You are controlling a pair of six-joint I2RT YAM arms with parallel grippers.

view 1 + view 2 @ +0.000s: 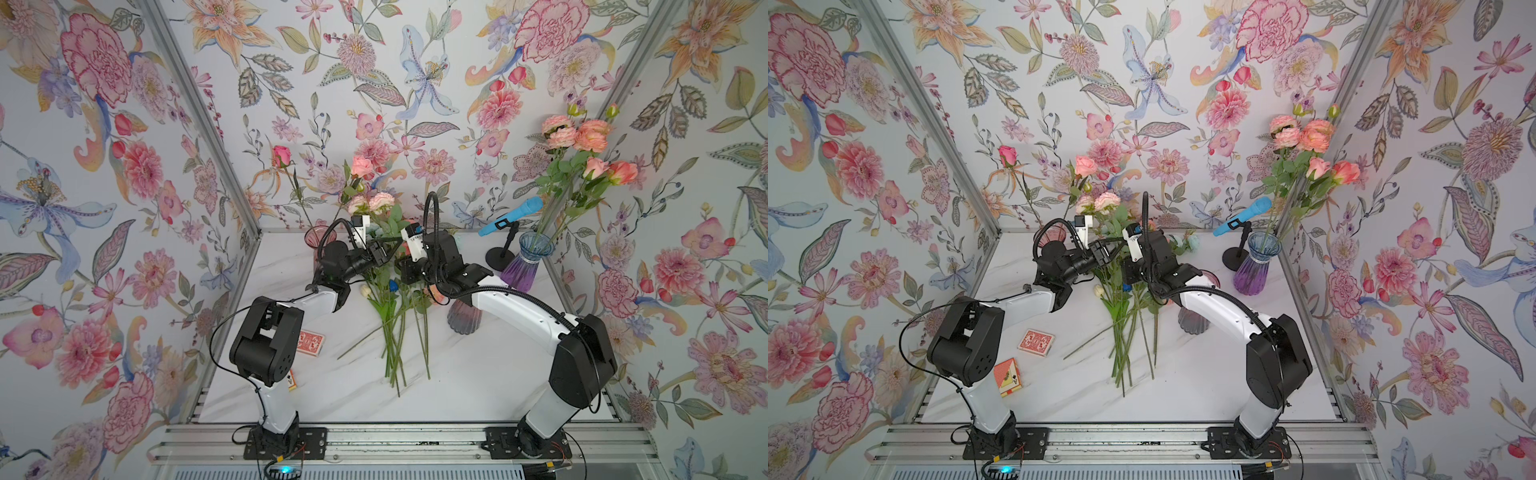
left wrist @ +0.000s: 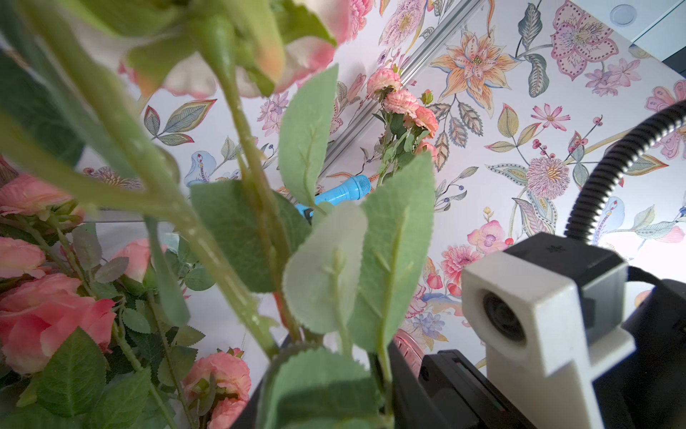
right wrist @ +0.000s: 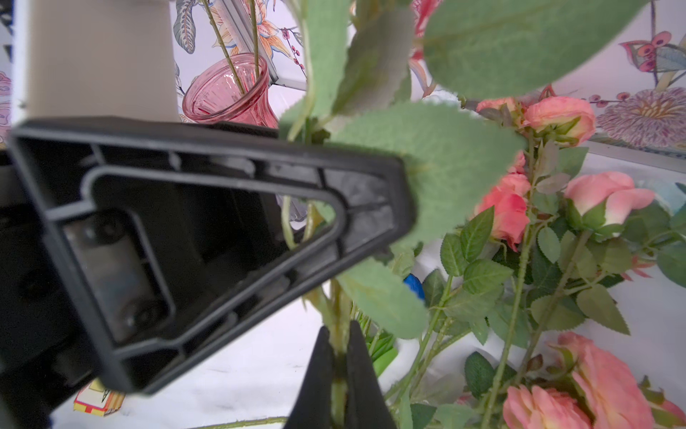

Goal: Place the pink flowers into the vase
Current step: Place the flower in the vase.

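Right claw (image 3: 339,345) clenched on a pink flowers (image 3: 336,308) stem — white marbled tabletop (image 1: 478,374), flower-papered walls (image 1: 374,62) on three sides.

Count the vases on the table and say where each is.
3. A pink vase at the back, behind the left arm; a blue-and-purple vase at the back right, holding pink flowers; a smoky vase partly hidden under the right arm. The arms may hide more.
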